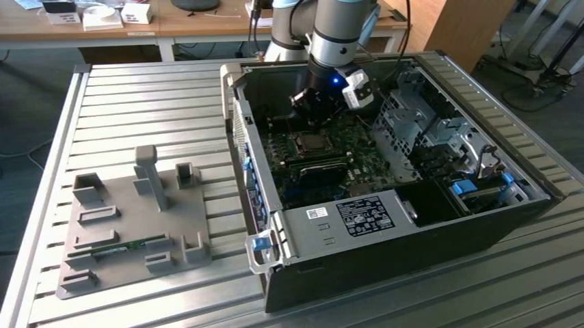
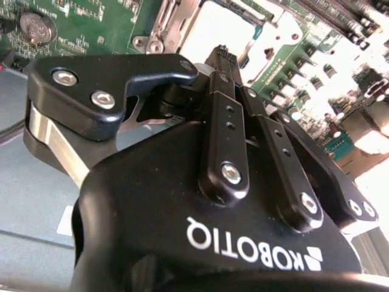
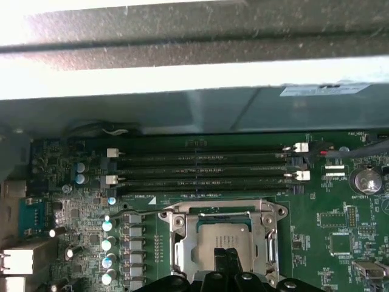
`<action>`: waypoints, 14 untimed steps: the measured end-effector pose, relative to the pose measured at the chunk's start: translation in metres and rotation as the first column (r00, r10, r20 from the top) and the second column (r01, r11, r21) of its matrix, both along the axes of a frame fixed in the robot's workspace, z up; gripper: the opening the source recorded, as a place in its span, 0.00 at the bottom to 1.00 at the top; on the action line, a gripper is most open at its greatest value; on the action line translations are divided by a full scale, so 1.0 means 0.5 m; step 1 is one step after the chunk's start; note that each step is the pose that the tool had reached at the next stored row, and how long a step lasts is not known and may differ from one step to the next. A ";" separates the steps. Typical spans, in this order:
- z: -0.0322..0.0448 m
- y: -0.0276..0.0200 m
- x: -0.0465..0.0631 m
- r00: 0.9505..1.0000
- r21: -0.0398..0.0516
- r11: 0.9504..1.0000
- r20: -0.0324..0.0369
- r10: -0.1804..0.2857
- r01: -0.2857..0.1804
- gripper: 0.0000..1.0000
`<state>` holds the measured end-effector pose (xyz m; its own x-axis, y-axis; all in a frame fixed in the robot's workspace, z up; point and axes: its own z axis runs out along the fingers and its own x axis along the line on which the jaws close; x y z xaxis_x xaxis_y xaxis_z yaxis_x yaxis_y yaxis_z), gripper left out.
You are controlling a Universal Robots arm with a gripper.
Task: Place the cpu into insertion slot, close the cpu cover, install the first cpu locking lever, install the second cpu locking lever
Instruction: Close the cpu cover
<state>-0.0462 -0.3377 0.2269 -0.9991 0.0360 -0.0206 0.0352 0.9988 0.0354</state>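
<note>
gripper [image 3: 226, 263] is right over the insertion slot [image 1: 310, 143], pincer drawn together with nothing visible between the tips. whether it touches the metal or hangs just above, i cannot tell. the cpu [image 3: 226, 234] sits flat in that slot, and the cpu cover [image 3: 182, 240] looks to be down around it, chip showing through the window. so by my read the placing is done and the cover step is at its end. the locking levers i cannot make out (too thin against all that silver to call latched or loose). lever work, as i judge it, calls for a closed tip nudging a thin rod down and under its catch, with little slack. room is tight: memory slots [image 3: 200, 170] run just beside one edge of the socket, a row of capacitors [image 3: 107, 243] stands near another, and the case wall [image 3: 182, 112] rises beyond the slots. the open way is straight up out of the computer case [image 1: 392, 253].
</note>
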 end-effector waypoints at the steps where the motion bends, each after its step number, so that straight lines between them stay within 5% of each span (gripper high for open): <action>1: 0.000 -0.0001 0.000 1.000 -0.001 1.000 0.000 0.000 0.000 0.11; 14: -0.003 0.0000 -0.021 1.000 -0.003 1.000 0.004 0.000 0.000 0.11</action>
<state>-0.0566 -0.3377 0.2254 -0.9991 0.0358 -0.0245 0.0350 0.9989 0.0323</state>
